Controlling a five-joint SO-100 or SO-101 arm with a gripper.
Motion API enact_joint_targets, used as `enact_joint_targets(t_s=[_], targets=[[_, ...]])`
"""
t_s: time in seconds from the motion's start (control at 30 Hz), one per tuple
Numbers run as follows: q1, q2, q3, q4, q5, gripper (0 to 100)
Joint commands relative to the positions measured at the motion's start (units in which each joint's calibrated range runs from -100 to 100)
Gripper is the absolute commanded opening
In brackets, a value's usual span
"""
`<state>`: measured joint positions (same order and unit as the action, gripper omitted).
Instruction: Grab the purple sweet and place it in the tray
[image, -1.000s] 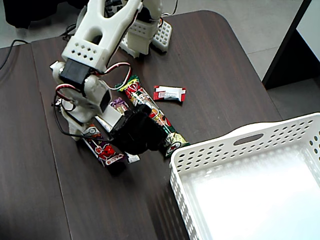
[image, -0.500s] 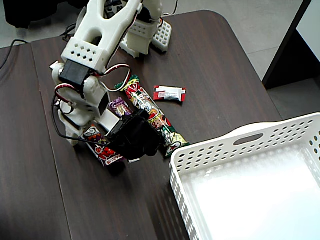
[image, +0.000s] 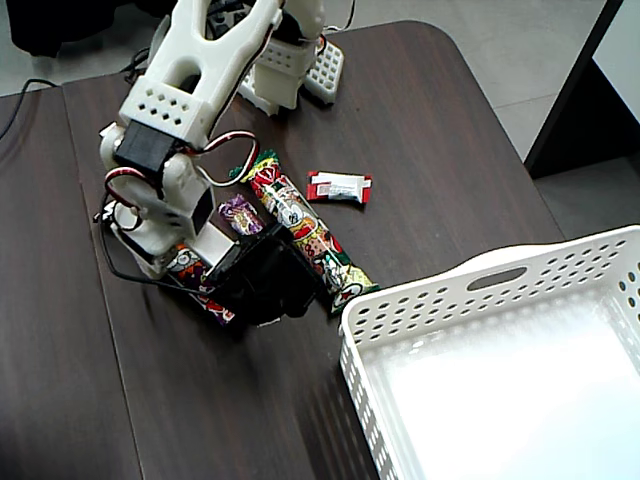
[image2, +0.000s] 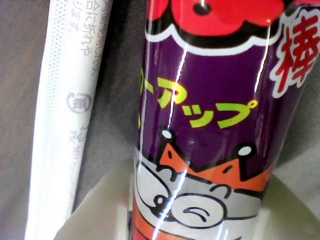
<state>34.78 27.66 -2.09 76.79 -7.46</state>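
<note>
The purple sweet (image2: 210, 100) is a long stick with a red cloud and a cartoon face, and it fills the wrist view. In the fixed view the purple sweet (image: 195, 280) lies on the dark table left of centre, its lower end hidden under the black gripper body. My gripper (image: 235, 308) is low over that end. In the wrist view my gripper (image2: 200, 220) shows pale jaw parts on either side of the stick, standing open around it. The white perforated tray (image: 480, 275) stands at the lower right and holds nothing.
A white-backed wrapper (image2: 70, 110) lies just left of the purple stick. A long red and green stick (image: 310, 240), a small purple piece (image: 240, 213) and a short red and white sweet (image: 340, 187) lie nearby. The arm's base (image: 290, 60) stands at the table's far edge.
The gripper has moved down and to the left over the purple stick. It now covers more of the stick than a second ago.
</note>
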Motion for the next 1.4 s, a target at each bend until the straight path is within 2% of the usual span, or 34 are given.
enact_joint_targets(t_s=[0.0,0.6,0.87,1.37], targets=[[-0.74,-0.16,-2.20,-0.59,-0.14,13],[-1.18,-6.10,-4.12,2.49,-0.14,13],[-1.18,-8.87,-12.70,9.85,-0.14,13],[-2.50,-13.13,-18.82,13.70,-0.14,13]])
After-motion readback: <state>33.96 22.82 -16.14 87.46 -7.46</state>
